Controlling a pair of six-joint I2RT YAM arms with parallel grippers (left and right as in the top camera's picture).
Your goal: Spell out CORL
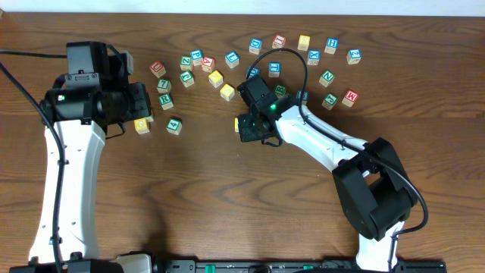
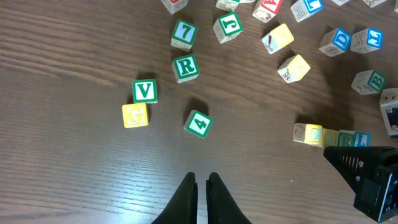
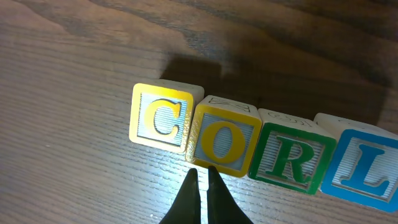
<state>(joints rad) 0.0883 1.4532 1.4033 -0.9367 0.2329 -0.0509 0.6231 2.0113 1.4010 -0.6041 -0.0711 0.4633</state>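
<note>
You read four touching blocks in a row: yellow C (image 3: 163, 118), yellow O (image 3: 225, 142), green R (image 3: 291, 158), blue L (image 3: 367, 169). Left claw (image 2: 202, 178) and right claw (image 3: 202, 172) are both pressed together, empty.

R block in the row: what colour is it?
The R block is green; the right wrist view shows it best.

Dark wooden table (image 1: 197, 189), scattered letter blocks (image 1: 216, 78), C-O-R-L row (image 3: 273, 155) (blocks touching)
</note>
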